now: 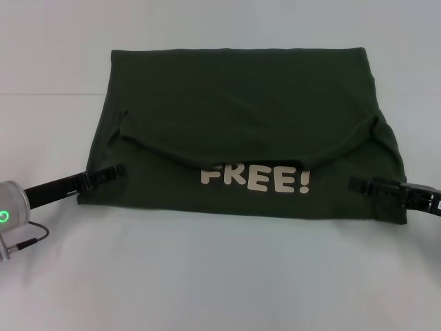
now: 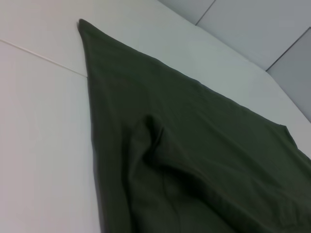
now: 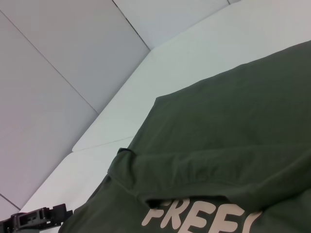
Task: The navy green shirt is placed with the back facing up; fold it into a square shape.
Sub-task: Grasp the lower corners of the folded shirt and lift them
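Head view, read from the left. Left tool (image 1: 117,170) low over the counter (image 1: 220,276), tip laid on the near-left edge of the navy green shirt (image 1: 241,89). Spread or pinching: spread. Likely placed there to take that side edge for a fold, since a hold at the margin lets the cloth lift without dragging the middle.

Between the two tools: the shirt, flat on the counter, wider than deep. Far layer doubled toward the robot as a flap (image 1: 248,117), its curved edge sagging between the tools and just covering the tops of the pale letters "FREE!" (image 1: 255,179). Printed front facing up in the near strip, so one fold judged to be in place, square not yet reached.

Left wrist view: only dark cloth (image 2: 194,160) running away from the tool to a far corner, a soft ridge where the flap begins, pale counter (image 2: 43,145) beside it.

Right wrist view: flap edge over the letters (image 3: 194,216), and across the shirt the other arm's tool (image 3: 36,218) at the opposite edge.

Far right in head view: right tool (image 1: 357,184), tip above the near-right edge of the shirt, mirroring the left. Spread or pinching: spread. Symmetric placement probably meant to keep the next fold even and the edges parallel.
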`<move>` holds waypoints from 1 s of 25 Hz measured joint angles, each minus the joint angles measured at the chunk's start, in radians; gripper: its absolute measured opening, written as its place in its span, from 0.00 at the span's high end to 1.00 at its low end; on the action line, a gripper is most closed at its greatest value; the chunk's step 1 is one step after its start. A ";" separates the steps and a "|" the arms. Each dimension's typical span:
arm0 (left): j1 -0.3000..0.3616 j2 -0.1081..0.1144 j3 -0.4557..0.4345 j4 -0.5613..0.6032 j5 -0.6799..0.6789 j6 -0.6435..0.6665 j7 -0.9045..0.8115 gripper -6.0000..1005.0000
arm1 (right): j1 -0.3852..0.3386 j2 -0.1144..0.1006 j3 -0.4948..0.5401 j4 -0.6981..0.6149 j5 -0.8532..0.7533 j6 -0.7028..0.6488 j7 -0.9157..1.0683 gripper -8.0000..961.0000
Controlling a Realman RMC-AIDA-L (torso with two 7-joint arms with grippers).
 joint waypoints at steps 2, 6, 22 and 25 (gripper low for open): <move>0.000 0.000 0.002 0.001 0.000 -0.001 0.001 0.12 | 0.000 0.000 0.000 0.000 0.000 0.001 0.000 0.02; 0.001 0.003 0.003 0.003 0.006 -0.015 0.003 0.14 | 0.001 0.000 0.000 0.000 0.000 0.001 0.000 0.02; 0.002 0.003 0.003 0.004 0.043 0.031 -0.010 0.22 | 0.003 0.000 0.000 0.000 0.000 0.001 0.000 0.02; 0.001 0.002 0.003 0.008 0.054 0.031 -0.009 0.24 | 0.003 0.000 0.000 0.000 0.000 0.001 0.000 0.02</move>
